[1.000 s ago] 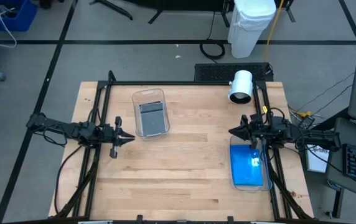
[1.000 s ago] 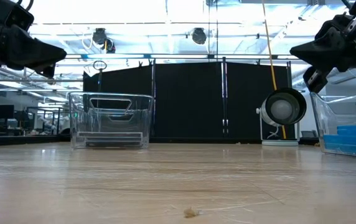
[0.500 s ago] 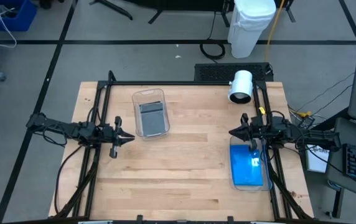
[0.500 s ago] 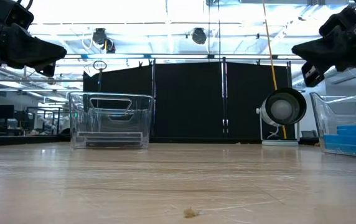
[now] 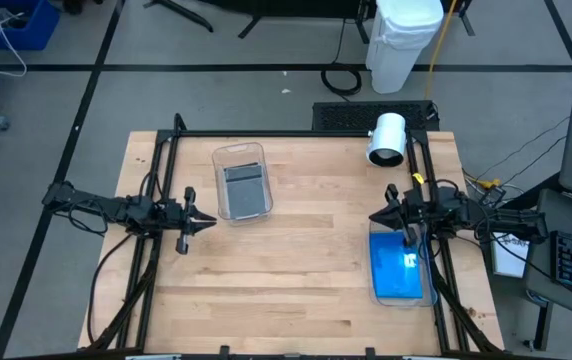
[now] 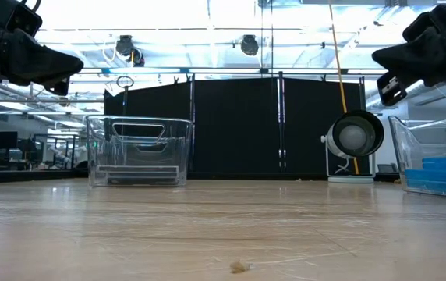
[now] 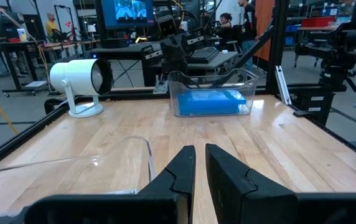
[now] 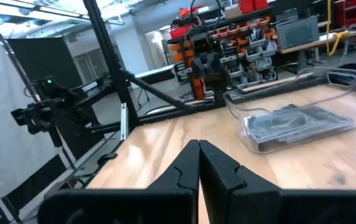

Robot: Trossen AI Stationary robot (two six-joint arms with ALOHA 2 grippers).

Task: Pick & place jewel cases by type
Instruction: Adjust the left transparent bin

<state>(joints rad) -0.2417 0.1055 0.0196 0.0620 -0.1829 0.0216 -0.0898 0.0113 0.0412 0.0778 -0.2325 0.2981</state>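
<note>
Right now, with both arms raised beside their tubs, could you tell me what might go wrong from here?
1. The right gripper, shut and empty, hangs at the rim of the tub holding the blue jewel cases; a careless descent might clip the wall.
2. The left gripper sits close to the tub of grey jewel cases; a sideways swing could shove it.
3. The white lamp stands near the right arm's path.

Blue jewel cases (image 5: pixel 398 268) flat in right tub, grey jewel cases (image 5: pixel 245 188) in left tub
</note>
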